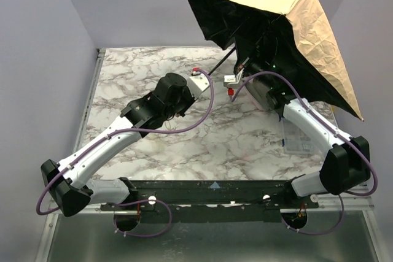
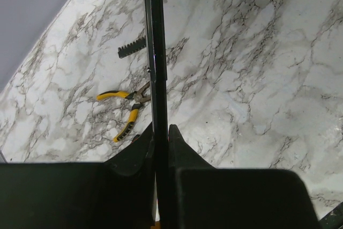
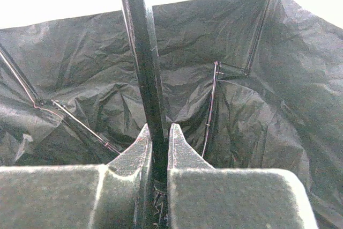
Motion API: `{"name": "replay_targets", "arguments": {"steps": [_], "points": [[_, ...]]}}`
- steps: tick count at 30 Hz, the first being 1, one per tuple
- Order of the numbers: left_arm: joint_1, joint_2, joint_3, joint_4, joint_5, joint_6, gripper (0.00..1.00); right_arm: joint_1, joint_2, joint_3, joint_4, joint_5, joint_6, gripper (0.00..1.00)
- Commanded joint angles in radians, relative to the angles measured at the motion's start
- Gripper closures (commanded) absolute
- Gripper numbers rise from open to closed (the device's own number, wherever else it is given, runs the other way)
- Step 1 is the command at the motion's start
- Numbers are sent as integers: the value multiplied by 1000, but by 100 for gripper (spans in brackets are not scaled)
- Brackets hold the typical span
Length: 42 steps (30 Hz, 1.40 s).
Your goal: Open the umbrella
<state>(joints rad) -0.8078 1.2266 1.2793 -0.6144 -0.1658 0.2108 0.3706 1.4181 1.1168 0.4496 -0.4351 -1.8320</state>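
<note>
- Top external: umbrella [image 1: 288, 23] spread open, tilted over the marble table's [image 1: 153, 145] far right.
- Clamped on its black shaft [image 2: 154, 52]: left gripper [image 2: 161, 132] lower down, right gripper [image 3: 159, 132] under the canopy.
- Clear case [image 1: 299, 139] beside the right arm, contents unreadable.

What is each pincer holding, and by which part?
The left pincer and the right pincer both clamp the slim black shaft of the peach-beige folding umbrella.
</note>
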Motion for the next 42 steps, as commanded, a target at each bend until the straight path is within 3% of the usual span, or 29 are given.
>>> {"name": "replay_targets", "arguments": {"steps": [1,12,29,42], "points": [[-24,-70,-79,-363,125,91,100,-158,8,122,306,338,107,92],[-24,-118,-135,-341,164,121,100,-182,33,149,339,375,125,83],[-25,-149,-208,-343,165,80,100,-290,106,216,372,359,141,82],[-24,-137,-224,-348,192,67,100,-363,169,292,424,428,144,82]]}}
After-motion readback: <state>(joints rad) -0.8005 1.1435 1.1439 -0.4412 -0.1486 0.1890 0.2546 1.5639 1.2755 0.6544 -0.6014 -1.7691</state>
